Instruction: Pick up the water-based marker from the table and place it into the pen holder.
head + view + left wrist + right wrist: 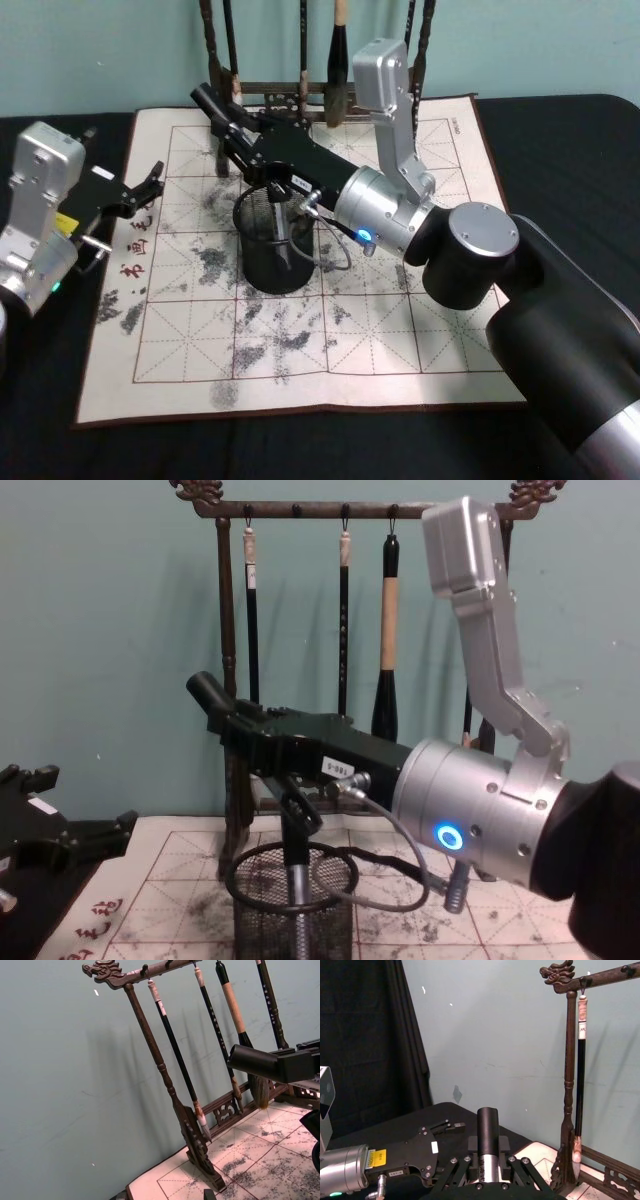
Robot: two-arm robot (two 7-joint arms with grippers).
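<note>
Head view first: we see the right gripper (228, 125) reached out over the white mat (400, 340) on the dark table (300, 450), hanging above the far side of the pen holder (275, 265), with its fingers clamped on the water-based marker (208, 100). We find the marker lying aslant across the gripper's own line, its black end poking out past the fingertips and tilted up toward the brush rack (300, 95), clear of the holder and above its rim. From the chest view we see the same grasp side-on: the right gripper (232, 720) sits higher than the mesh cup (290, 920), the marker's black end (205, 693) angles up to the robot's left, and a slim black-and-grey stick (297, 880) stands inside the cup beneath the gripper; it looks like another marker. In the right wrist view we look at the marker (487, 1125), black at its outer part and pale lower down, pinched between the gripper's two linkages. The pen holder stands on the ink-smudged grid near the mat's middle. We see the left gripper (152, 185) over the mat's left edge, well apart from the holder, its fingers spread and grasping nothing. In the left wrist view the marker's black tip (252, 1062) shows in front of the hanging brushes (175, 1055)
</note>
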